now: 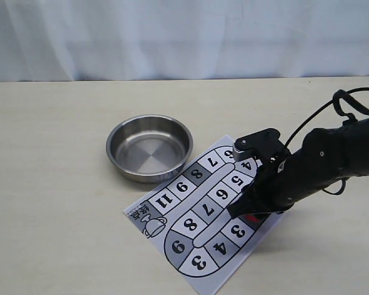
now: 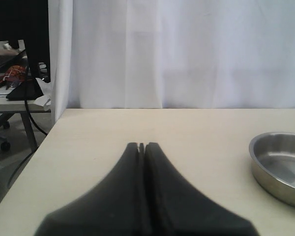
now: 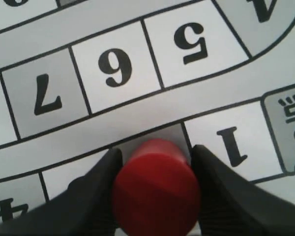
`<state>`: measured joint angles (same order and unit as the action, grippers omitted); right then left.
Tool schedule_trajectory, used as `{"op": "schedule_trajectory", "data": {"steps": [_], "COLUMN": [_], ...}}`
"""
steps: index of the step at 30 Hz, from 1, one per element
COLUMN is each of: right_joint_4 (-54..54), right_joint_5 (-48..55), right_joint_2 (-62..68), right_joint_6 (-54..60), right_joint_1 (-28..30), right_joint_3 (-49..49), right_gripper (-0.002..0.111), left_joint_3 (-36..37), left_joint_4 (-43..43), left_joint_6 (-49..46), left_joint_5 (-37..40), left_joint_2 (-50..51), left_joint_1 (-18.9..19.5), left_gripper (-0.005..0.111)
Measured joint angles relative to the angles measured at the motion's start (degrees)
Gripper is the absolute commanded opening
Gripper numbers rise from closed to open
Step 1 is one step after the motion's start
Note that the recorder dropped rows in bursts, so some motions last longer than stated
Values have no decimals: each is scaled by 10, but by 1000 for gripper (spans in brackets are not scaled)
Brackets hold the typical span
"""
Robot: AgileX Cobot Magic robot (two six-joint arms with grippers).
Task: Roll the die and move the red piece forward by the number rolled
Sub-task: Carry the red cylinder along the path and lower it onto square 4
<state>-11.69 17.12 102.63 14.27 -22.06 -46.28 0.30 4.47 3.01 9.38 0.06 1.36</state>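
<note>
The red piece (image 3: pixel 156 189) stands on the grey square beside the square marked 1 on the printed board (image 3: pixel 137 115). My right gripper (image 3: pixel 156 162) is shut on it, one black finger pressed to each side. In the exterior view only a sliver of the red piece (image 1: pixel 253 217) shows under the right gripper (image 1: pixel 246 212), low over the board's right side (image 1: pixel 197 246). The left gripper (image 2: pixel 141 146) is shut with nothing in it, above bare table, and is out of the exterior view. The die is not visible in any view.
A steel bowl (image 1: pixel 141 174) stands left of the board's upper end and looks empty; its wall (image 2: pixel 270 182) also shows in the left wrist view. A white curtain backs the table. The table's left edge (image 2: pixel 34 152) drops to a cluttered floor.
</note>
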Motion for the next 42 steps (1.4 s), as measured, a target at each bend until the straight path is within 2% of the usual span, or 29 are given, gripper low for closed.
{"op": "schedule_trajectory", "data": {"steps": [8,15,25,27,30,35,38,42], "right_joint_4": [-12,-12,-11,-11,-11,-11,-11,-11], "right_joint_5": [21,30,28,28,25,23,14,-1], "right_joint_2": [-59,-69,-21,-20,-20,-21,-27,-46], "right_joint_6": [0,-2,12,12,12,4,-2,-8], "right_joint_1": [-4,-71,-72,-72,-72,-72,-72,-72], "right_joint_3": [5,5,19,19,19,17,17,17], "right_gripper": [4,4,6,15,39,68,78,79], "left_joint_3": [0,0,0,0,0,0,0,0], "left_joint_4": [0,0,0,0,0,0,0,0], "left_joint_6": [0,0,0,0,0,0,0,0], "left_joint_5": [0,0,0,0,0,0,0,0], "left_joint_2": [0,0,0,0,0,0,0,0], "left_joint_1": [0,0,0,0,0,0,0,0], "left_gripper": [0,0,0,0,0,0,0,0]}}
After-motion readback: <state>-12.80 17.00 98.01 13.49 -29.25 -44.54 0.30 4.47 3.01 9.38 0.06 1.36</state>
